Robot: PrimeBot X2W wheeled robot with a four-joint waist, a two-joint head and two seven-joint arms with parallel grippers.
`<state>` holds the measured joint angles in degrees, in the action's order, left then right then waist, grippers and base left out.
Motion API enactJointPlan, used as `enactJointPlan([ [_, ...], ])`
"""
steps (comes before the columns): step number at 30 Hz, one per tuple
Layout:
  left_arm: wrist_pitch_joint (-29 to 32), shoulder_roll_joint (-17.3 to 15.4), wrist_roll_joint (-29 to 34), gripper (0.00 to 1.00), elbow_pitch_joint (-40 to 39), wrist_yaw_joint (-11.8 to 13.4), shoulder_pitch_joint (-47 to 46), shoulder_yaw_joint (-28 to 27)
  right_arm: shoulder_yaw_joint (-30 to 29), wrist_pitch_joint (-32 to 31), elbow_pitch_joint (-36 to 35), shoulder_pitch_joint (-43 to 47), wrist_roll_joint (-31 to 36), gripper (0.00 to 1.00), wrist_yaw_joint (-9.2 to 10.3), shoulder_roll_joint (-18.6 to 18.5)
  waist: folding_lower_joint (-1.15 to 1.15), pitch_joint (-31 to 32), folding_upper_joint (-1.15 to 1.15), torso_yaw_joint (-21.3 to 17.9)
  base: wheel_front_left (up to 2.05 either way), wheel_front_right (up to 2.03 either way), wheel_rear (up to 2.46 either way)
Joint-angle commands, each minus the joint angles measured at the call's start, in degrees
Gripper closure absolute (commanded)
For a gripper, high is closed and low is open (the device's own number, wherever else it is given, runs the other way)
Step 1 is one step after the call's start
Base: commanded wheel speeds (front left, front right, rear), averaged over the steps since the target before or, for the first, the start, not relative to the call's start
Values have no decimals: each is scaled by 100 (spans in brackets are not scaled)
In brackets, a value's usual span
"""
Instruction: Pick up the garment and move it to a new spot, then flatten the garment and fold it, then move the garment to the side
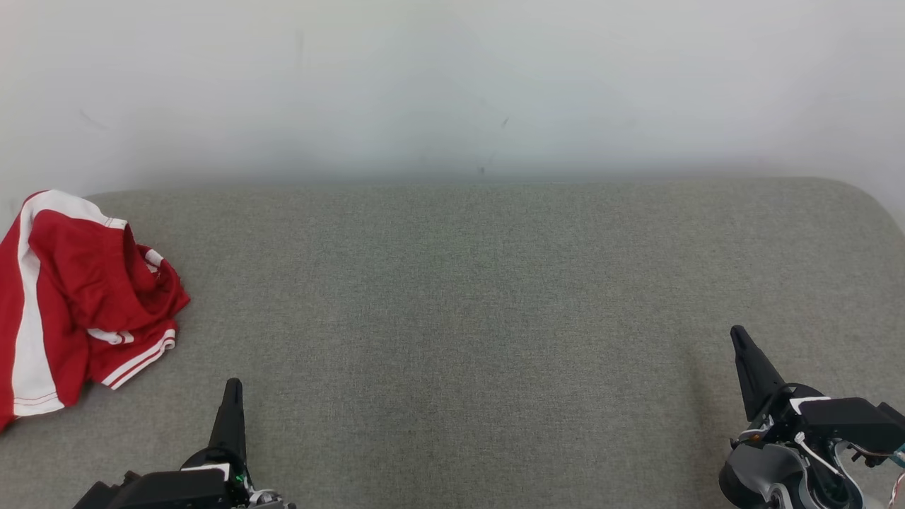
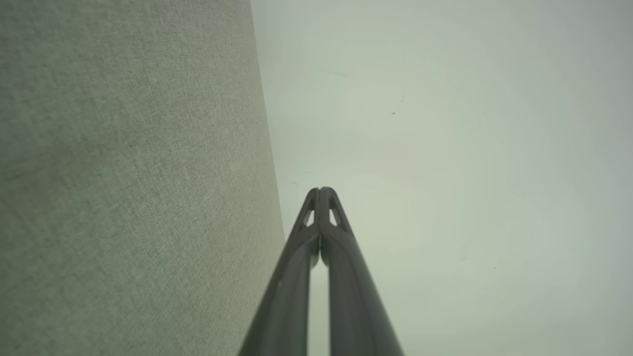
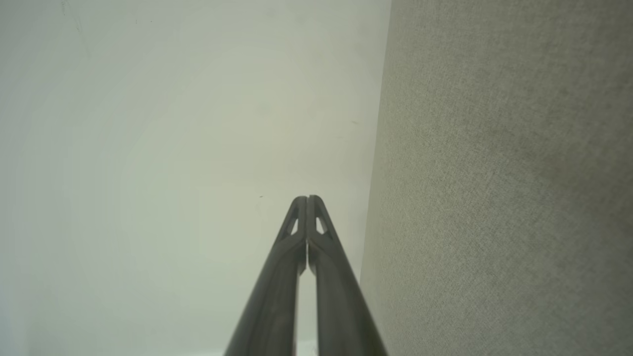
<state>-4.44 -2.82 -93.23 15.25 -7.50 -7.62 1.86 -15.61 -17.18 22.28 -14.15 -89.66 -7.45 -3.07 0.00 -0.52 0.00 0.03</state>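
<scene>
The garment, red with white stripes and trim, lies crumpled at the far left of the grey fabric surface, partly cut off by the head view's left edge. My left gripper is shut at the lower left, to the right of the garment and nearer the front, holding nothing. At the lower right my right gripper is shut too and empty. Each wrist view shows its own fingertips pressed together, the left gripper and the right gripper, pointing toward the pale wall.
A pale wall rises behind the fabric surface, whose far right corner is rounded. The grey fabric stretches wide between the two grippers.
</scene>
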Motion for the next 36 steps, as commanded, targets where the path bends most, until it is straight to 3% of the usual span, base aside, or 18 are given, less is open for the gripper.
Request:
enactJointPlan([
  [1, 4, -18, -23, 100, -6, -6, -77, 3, 4, -13, -1, -44, 11, 100, -10, -25, 0, 0, 0, 0, 0, 0, 0],
  [18, 4, -18, -23, 100, -6, -6, -77, 2, 3, -13, -1, -44, 11, 100, -10, -25, 0, 0, 0, 0, 0, 0, 0],
  [19, 0, 0, 0, 0, 1, 0, 1, 2, -1, 0, 2, 0, 0, 0, 0, 0, 0, 0, 0, 0, 0, 0, 0],
  [26, -57, 19, 57, 0, 101, 1, 160, -10, 133, 178, 91, 211, 26, 0, 9, 38, 0, -4, 0, 1, 0, 0, 0],
  [36, -196, 15, 681, 0, 30, 1, 231, -183, 330, 598, -45, 366, 606, 0, 6, 34, 0, -12, 0, 0, 0, 0, 0],
])
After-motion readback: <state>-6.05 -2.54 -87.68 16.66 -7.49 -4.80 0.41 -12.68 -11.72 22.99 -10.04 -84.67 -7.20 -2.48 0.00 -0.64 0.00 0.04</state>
